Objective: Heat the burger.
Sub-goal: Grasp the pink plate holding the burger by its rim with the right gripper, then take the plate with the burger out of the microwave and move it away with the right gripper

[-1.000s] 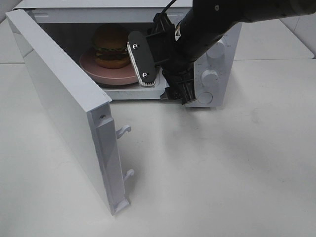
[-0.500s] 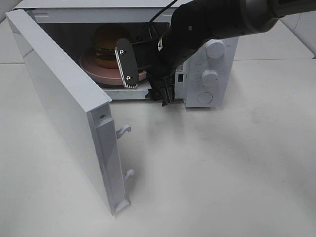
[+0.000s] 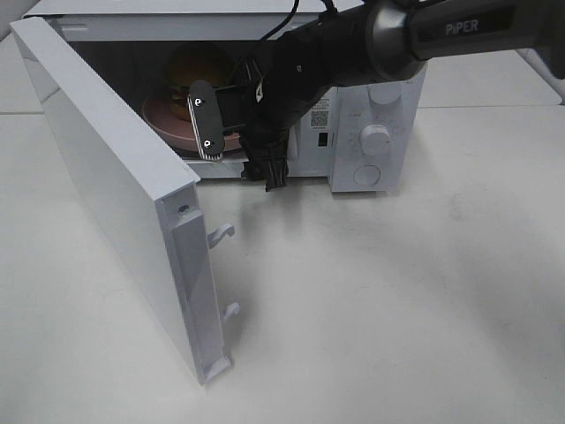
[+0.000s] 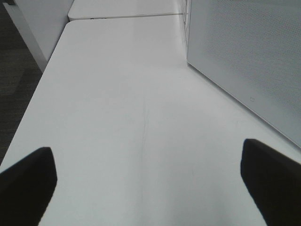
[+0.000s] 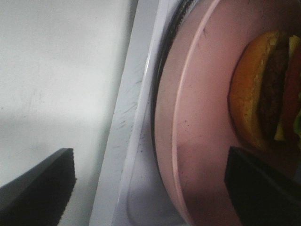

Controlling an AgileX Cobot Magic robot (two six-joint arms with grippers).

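Note:
The burger [image 3: 196,60] sits on a round pink plate [image 3: 163,121] inside the open white microwave [image 3: 353,177]. My right gripper [image 3: 238,148] is open and empty at the front of the microwave's opening, partly hiding the plate and burger. In the right wrist view the burger [image 5: 265,94] lies on the plate [image 5: 202,132] just past the microwave's sill, with my open right gripper [image 5: 150,188] on either side of the plate's rim. My left gripper [image 4: 148,186] is open and empty over bare table, outside the exterior view.
The microwave door [image 3: 106,177] stands swung wide open toward the front left, with latch hooks [image 3: 221,234] on its edge. A perforated partition beside the table shows in the left wrist view. Three knobs [image 3: 375,139] sit on the control panel at the right.
My right gripper has moved left, from in front of the control panel to the front of the microwave's opening. The burger and plate have not moved.

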